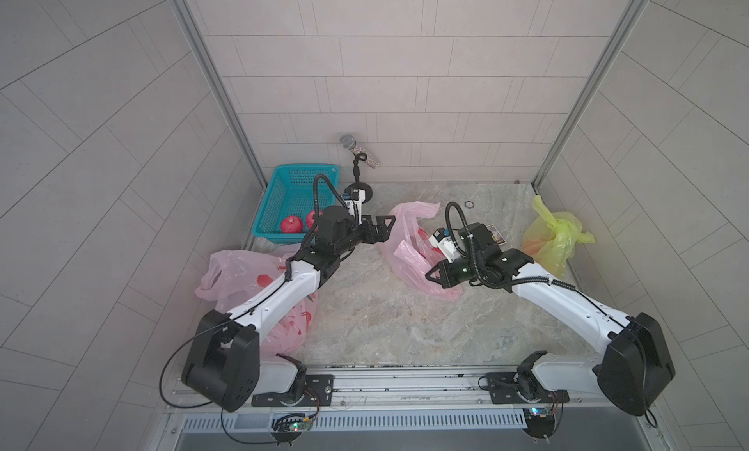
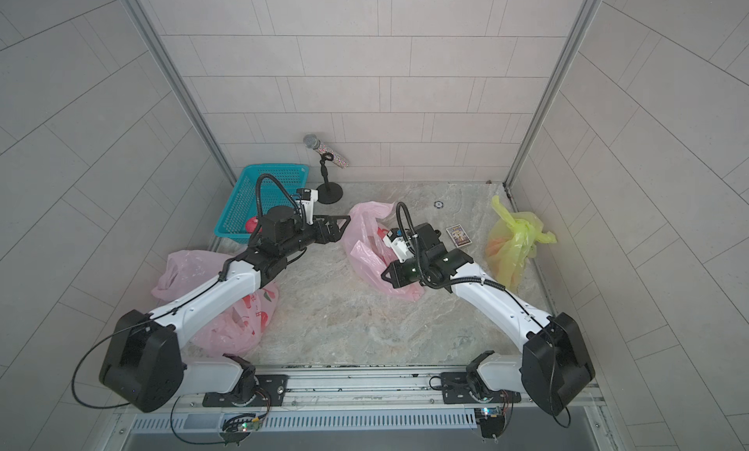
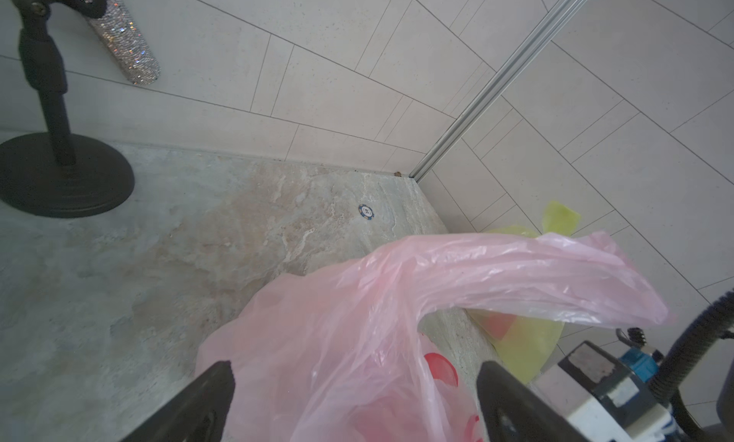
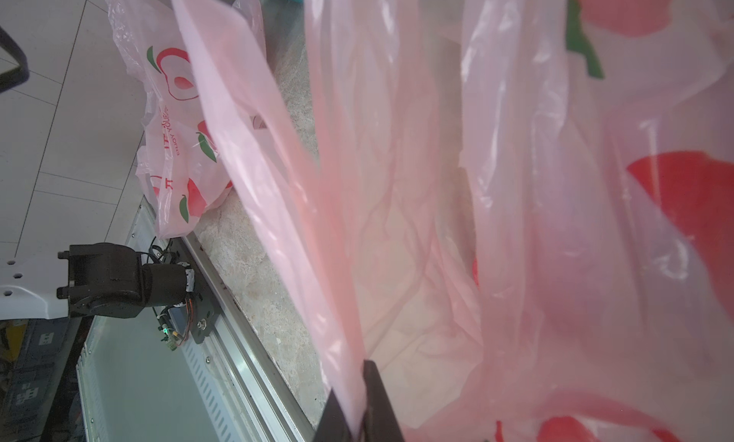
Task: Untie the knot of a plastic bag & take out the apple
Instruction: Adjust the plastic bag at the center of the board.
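1. Straight to the pink bag (image 1: 405, 262) (image 2: 364, 262): sits crumpled in the middle of the marble table (image 1: 364, 319), mouth slack, one handle (image 1: 421, 210) flopping toward the back wall.
2. Over to the left gripper (image 1: 387, 226) (image 2: 342, 225): stands spread wide, grips nothing, hovers just beside the bag's far left edge in both top views.
3. Same story from the left wrist view: shows both black fingers (image 3: 214, 388) well apart, with pink film (image 3: 337, 321) bulging up ahead of them. Cannot tell whether touching.
4. Now the right gripper (image 1: 430, 274) (image 2: 387, 275): reaches in at the bag's near right side, pinched tight on it.
5. Confirms it in the right wrist view (image 4: 355, 412): squeezes a flat strip of pink film between two dark fingers, with more of the bag (image 4: 397, 221) hanging in folds beyond.
6. As for the apple: cannot pick it out for certain. Shows red patches (image 3: 441, 368) through the film, fruit or printed picture, cannot tell which.
7. Back left corner: a blue basket (image 1: 279, 197) holding two red apples (image 1: 292, 225).
8. Near left, under the left arm: a second pink bag (image 1: 239, 274) (image 4: 174, 142), printed with apples.
9. Far right against the wall: a yellow bag (image 1: 553, 238), tied at the top.
10. Along the back: a glittery microphone (image 1: 358, 151) on its black stand, a poker chip (image 3: 366, 211) flat on the marble, and a small card (image 2: 458, 236) just beside the right arm.
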Motion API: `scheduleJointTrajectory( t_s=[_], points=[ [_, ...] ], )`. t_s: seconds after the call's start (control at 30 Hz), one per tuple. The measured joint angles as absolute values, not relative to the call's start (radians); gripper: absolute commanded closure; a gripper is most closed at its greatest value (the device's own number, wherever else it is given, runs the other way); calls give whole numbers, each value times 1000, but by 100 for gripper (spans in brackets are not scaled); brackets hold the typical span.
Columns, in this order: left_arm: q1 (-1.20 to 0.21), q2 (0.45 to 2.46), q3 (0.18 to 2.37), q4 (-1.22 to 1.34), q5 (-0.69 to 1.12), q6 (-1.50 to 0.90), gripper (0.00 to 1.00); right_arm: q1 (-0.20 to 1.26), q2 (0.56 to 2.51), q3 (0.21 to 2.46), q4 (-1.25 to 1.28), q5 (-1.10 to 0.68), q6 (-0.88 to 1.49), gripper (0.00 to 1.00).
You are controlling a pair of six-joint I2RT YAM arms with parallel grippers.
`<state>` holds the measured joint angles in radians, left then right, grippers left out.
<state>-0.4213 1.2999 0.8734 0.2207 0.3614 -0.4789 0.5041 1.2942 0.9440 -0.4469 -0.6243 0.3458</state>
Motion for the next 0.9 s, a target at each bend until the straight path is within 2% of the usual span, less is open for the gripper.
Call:
scheduleJointTrajectory(
  t_s=[0.2, 0.37, 0.6, 0.9],
  points=[
    [-421, 1137, 794, 104, 311, -505, 3, 504, 1303, 944, -446, -628, 348, 90],
    [-455, 1105, 727, 93, 297, -551, 3, 505, 1311, 944, -445, -633, 349, 89],
    [-561, 1248, 685, 194, 292, -633, 1, 546, 1327, 945, -445, -632, 348, 88],
    [-565, 1422, 719, 374, 319, -690, 1, 577, 1336, 945, -461, -620, 329, 88]
  ],
)
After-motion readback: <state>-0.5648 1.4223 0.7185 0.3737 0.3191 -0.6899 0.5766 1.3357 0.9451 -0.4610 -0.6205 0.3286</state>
